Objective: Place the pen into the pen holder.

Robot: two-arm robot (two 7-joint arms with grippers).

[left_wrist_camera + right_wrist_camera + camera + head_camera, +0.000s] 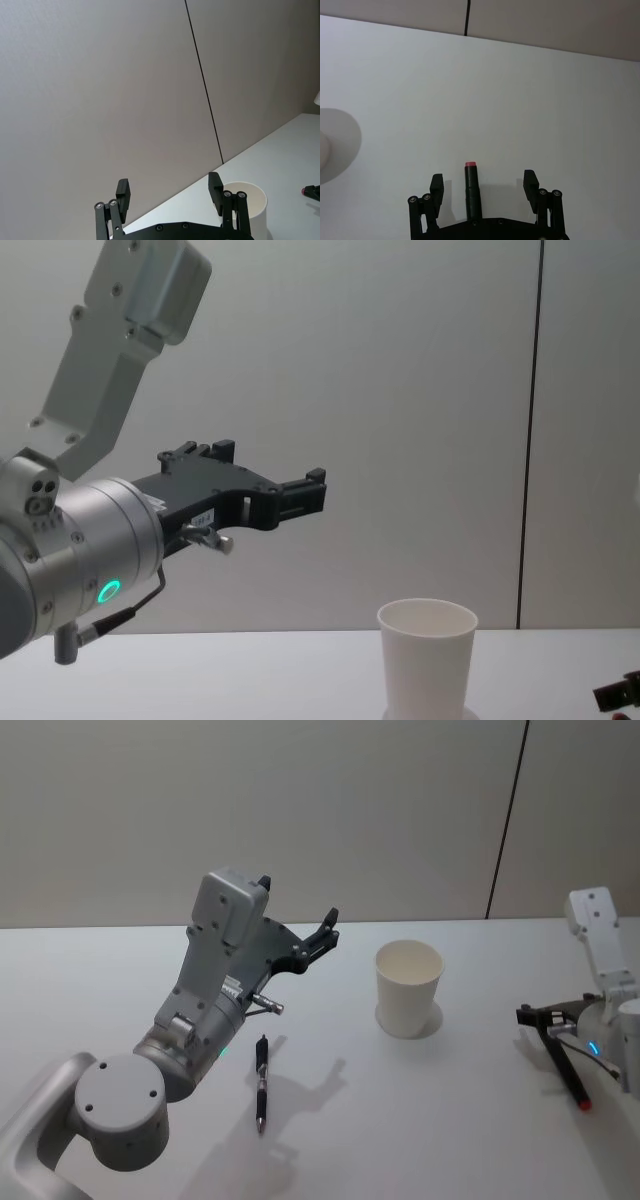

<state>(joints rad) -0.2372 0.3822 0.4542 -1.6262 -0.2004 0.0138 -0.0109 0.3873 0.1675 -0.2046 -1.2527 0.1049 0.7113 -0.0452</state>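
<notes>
Pen flat near upright pen holder

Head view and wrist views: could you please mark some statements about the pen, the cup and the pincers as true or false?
1. The pen lies flat on the table. True.
2. The cup lies on its side. False: it stands upright, mouth up.
3. The left pincer grips the pen. False: it is open and raised off the table, holding nothing.
4. The right pincer is open. True.
</notes>
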